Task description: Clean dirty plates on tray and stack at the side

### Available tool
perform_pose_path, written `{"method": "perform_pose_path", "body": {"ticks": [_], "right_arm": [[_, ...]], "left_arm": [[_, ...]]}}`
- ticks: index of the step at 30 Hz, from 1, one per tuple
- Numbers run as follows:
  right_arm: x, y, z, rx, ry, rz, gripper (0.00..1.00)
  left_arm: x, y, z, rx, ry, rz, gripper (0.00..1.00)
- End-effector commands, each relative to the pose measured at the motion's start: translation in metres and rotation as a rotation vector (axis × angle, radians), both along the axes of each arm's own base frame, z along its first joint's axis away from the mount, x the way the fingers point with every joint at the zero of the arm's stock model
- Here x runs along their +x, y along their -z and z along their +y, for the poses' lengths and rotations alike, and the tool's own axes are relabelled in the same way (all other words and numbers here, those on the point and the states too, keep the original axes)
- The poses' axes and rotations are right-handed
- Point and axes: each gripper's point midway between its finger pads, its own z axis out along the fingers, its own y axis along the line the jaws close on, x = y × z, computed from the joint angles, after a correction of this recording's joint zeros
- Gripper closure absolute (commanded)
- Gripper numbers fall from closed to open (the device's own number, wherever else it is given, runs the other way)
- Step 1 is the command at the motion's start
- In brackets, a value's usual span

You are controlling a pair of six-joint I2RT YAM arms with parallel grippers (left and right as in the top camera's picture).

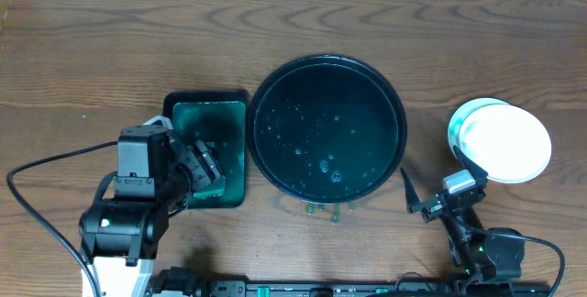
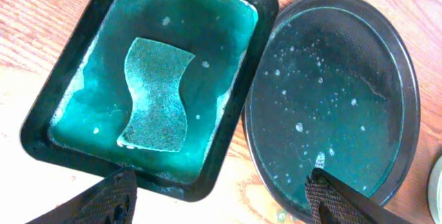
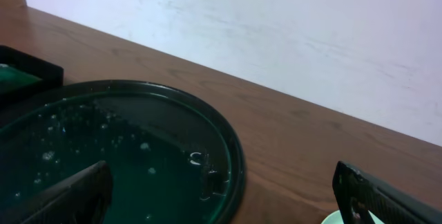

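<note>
Black and glossy, the round tray [image 1: 328, 57] sits mid-table in the overhead view. It carries only droplets and a thin wet film, and no plate lies in it. The plates [image 1: 503, 141] are piled on the bare table [image 1: 92, 59] to the tray's right, clear of its rim. A teal-edged one peeks out on the left from under the white top one; how many are in the pile I cannot tell. The right claw [image 1: 433, 196] sits close by, on the robot's side of the gap between pile and tray. The pile therefore lies ahead of it and a little to the right, and this arm is much the nearer. The left claw [image 1: 204, 164] hangs over the green dish [image 1: 209, 104] on the tray's other side, well away from the plates.

From the left wrist, the left claw [image 2: 221, 203] is spread wide with nothing between its fingers. Beneath it a sponge [image 2: 155, 96] lies in teal water in the green dish [image 2: 69, 79], just beside the tray [image 2: 407, 79].

From the right wrist, the right claw [image 3: 221, 203] is likewise spread and empty, looking low across the tray [image 3: 231, 148] toward a pale wall [image 3: 276, 30]. A pale sliver at the bottom edge is probably a plate rim. The stacking looks finished, and any squaring of the pile would fall to the right arm.
</note>
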Motion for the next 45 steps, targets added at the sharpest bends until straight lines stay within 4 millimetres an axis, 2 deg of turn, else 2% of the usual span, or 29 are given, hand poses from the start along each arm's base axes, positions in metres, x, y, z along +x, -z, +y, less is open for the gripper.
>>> {"method": "perform_pose_path", "body": {"ticks": [1, 2, 4, 6, 9, 12, 17, 23, 29, 45], "right_arm": [[0.000, 0.001, 0.000, 0.013, 0.003, 0.003, 0.01], [0.000, 0.001, 0.000, 0.013, 0.003, 0.003, 0.01], [0.000, 0.001, 0.000, 0.013, 0.003, 0.003, 0.01], [0.000, 0.001, 0.000, 0.013, 0.003, 0.003, 0.01], [0.000, 0.001, 0.000, 0.013, 0.003, 0.003, 0.01], [0.000, 0.001, 0.000, 0.013, 0.003, 0.003, 0.01], [0.000, 0.001, 0.000, 0.013, 0.003, 0.003, 0.01], [0.000, 0.001, 0.000, 0.013, 0.003, 0.003, 0.01], [0.000, 0.001, 0.000, 0.013, 0.003, 0.003, 0.01], [0.000, 0.001, 0.000, 0.013, 0.003, 0.003, 0.01]], "left_arm": [[-0.008, -0.012, 0.003, 0.002, -0.006, -0.069, 0.21], [-0.013, -0.013, 0.007, 0.024, -0.014, -0.086, 0.21], [-0.025, -0.018, 0.033, 0.147, -0.083, -0.128, 0.21], [-0.031, -0.023, 0.042, 0.179, -0.117, -0.203, 0.21], [-0.026, -0.032, 0.040, 0.221, -0.053, -0.374, 0.21], [-0.006, -0.038, 0.025, 0.314, 0.106, -0.642, 0.21], [0.004, -0.019, 0.014, 0.327, 0.151, -0.819, 0.21], [0.006, 0.010, 0.010, 0.321, 0.157, -0.876, 0.21], [0.014, 0.047, 0.009, 0.310, 0.160, -0.841, 0.21], [0.014, 0.046, 0.011, 0.319, 0.152, -0.844, 0.21]]}}
